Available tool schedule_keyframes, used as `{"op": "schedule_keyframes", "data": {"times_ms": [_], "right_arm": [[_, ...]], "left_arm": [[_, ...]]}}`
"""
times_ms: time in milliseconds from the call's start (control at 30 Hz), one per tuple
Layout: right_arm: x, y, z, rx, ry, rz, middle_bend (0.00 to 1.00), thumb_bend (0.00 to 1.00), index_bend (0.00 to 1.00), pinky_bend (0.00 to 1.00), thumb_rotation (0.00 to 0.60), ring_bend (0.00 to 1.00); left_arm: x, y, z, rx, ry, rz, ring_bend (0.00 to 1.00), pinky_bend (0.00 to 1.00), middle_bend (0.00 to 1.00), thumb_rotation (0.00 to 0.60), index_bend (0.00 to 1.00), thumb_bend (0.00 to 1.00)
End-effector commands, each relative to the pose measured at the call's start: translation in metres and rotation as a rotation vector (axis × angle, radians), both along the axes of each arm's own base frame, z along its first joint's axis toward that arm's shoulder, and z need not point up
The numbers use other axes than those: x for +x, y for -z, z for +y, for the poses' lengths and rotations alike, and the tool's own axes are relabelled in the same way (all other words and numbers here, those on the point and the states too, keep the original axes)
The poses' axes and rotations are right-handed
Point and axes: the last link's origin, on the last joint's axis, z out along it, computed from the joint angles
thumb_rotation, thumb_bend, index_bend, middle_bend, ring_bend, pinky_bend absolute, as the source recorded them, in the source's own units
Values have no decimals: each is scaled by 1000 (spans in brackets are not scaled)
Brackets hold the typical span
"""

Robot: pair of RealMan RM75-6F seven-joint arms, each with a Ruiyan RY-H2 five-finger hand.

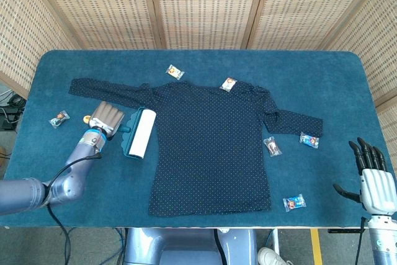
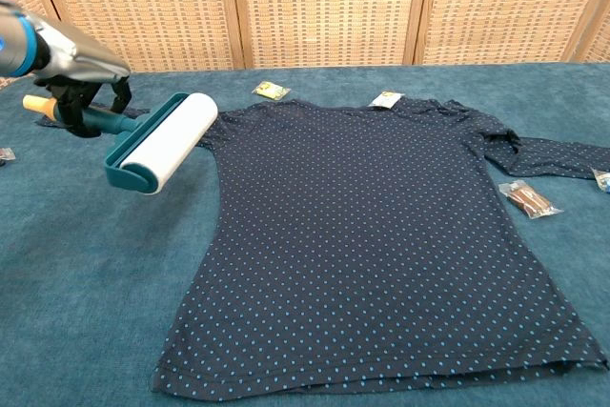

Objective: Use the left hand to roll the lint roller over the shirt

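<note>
A dark navy dotted shirt [image 1: 214, 144] [image 2: 381, 235] lies flat across the middle of the blue table, sleeves spread. My left hand [image 1: 105, 117] [image 2: 81, 69] grips the handle of a lint roller [image 1: 140, 133] [image 2: 164, 143] with a white roll in a teal frame. The roller hangs above the table just left of the shirt's body, beside the left sleeve. My right hand [image 1: 371, 178] stands open at the table's front right corner, fingers pointing forward, holding nothing; the chest view does not show it.
Small wrapped candies lie about: one at the collar [image 1: 228, 84], one behind it [image 1: 175, 72], one at far left [image 1: 59, 118], others near the right sleeve [image 1: 272, 146] [image 1: 309, 140] and front right [image 1: 294, 202]. Wicker screens stand behind the table [image 1: 347, 79].
</note>
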Motion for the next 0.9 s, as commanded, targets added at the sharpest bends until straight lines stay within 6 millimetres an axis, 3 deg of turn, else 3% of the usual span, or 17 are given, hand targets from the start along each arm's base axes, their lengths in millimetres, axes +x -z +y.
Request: {"op": "schedule_keyframes", "data": {"times_ms": [33, 367, 400, 600, 900], "right_arm": [[-2, -1, -1, 7, 3, -16, 0, 138, 77, 0, 600, 0], [-7, -6, -3, 6, 13, -65, 0, 138, 78, 0, 600, 0], [-8, -7, -4, 5, 15, -79, 0, 138, 78, 0, 600, 0], [-9, -8, -4, 15, 12, -95, 0, 139, 78, 0, 600, 0], [-12, -9, -5, 15, 20, -111, 0, 138, 78, 0, 600, 0]], "left_arm": [[33, 4, -1, -5, -6, 76, 815, 722, 906, 600, 870, 930], [63, 31, 2, -20, -1, 184, 815, 720, 906, 600, 878, 962], [70, 44, 0, -39, 26, 216, 815, 720, 906, 600, 879, 965], [80, 72, -3, -55, 37, 277, 815, 720, 906, 600, 882, 964], [86, 97, -3, -63, 57, 344, 815, 721, 906, 600, 885, 965]]}}
